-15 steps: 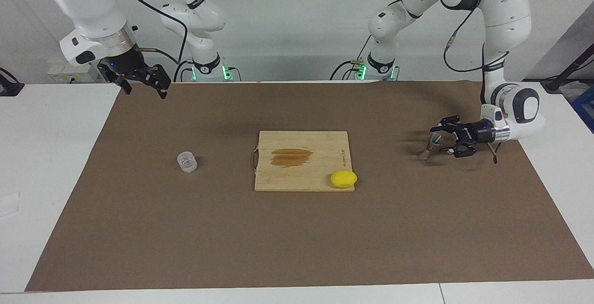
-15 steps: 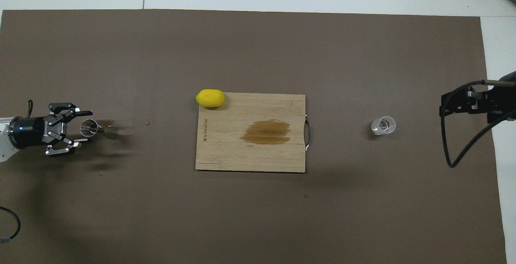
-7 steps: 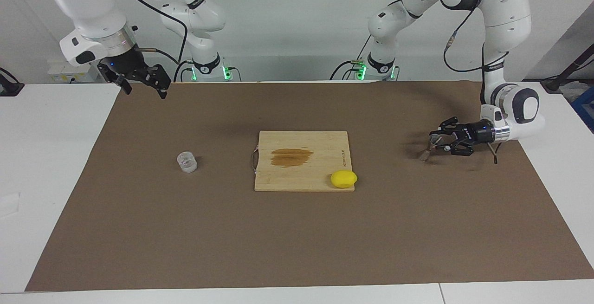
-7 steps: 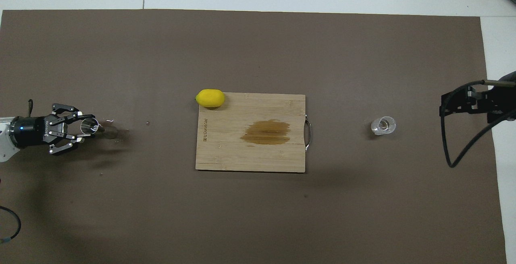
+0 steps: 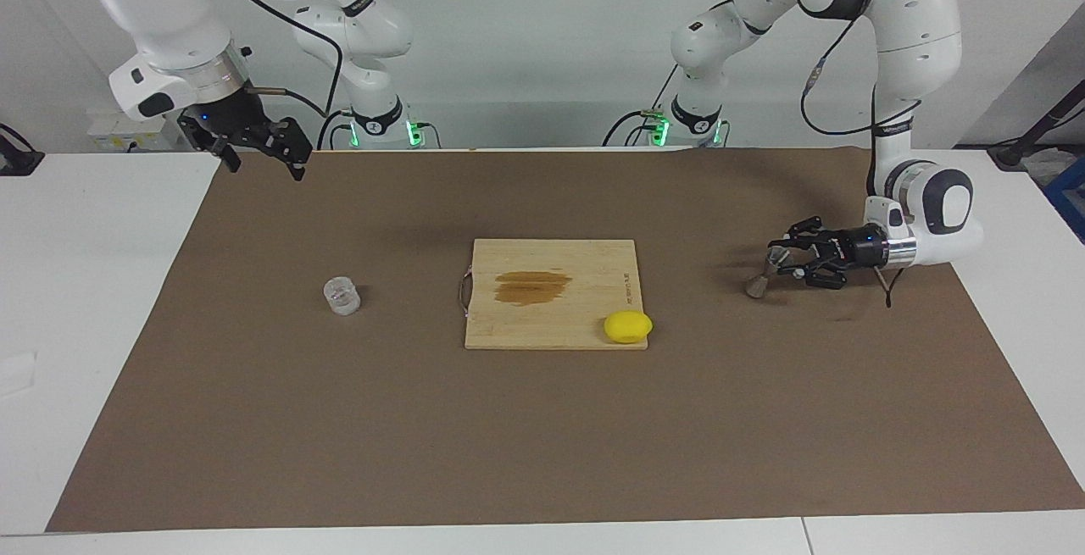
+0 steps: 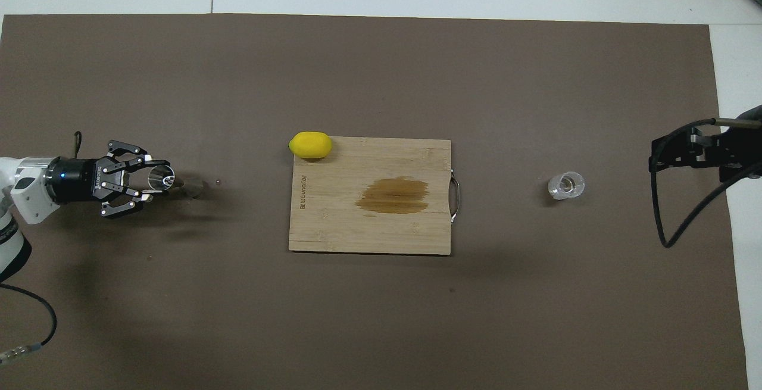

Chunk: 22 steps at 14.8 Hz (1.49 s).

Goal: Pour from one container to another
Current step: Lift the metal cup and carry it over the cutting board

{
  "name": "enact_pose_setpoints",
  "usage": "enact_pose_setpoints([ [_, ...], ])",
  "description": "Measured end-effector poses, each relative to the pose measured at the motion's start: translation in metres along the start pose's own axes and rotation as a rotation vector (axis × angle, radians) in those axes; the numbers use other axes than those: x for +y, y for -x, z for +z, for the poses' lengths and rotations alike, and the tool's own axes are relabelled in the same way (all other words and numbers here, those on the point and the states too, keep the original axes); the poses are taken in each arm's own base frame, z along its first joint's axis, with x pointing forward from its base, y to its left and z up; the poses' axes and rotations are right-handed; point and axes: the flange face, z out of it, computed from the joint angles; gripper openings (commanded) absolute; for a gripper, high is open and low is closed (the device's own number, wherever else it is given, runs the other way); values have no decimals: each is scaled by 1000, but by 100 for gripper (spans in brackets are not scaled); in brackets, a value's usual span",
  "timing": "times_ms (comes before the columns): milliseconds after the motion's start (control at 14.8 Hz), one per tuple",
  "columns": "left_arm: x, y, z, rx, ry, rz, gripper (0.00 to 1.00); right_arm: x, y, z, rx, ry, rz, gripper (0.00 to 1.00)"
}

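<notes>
Left end effector (image 5: 778, 262), toward the left arm's end of the desk from the cutting board (image 5: 551, 293): closed on the metal jigger (image 5: 760, 275), held upright just over the brown mat (image 5: 542, 436). Right end effector (image 5: 258, 148): open, waiting high over the right arm's end of the mat. Glass cup (image 5: 342, 296): upright on the mat, toward the right arm's end from the board. Lemon (image 5: 628, 327): on the board's corner.

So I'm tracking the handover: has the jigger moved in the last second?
Yes. Held by the left gripper, the jigger has shifted toward the cutting board.
</notes>
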Motion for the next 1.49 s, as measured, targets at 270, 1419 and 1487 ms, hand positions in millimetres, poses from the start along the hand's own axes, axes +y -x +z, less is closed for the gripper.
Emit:
enact_pose_setpoints([
  [270,-14,-38,49,13,62,-14,24,0,0,0,0,0,0,100],
  [1419,33,-135,277,-36,48,-21,27,0,0,0,0,0,0,100],
  [1487,39,-131,288,-39,38,-33,27,0,0,0,0,0,0,100],
])
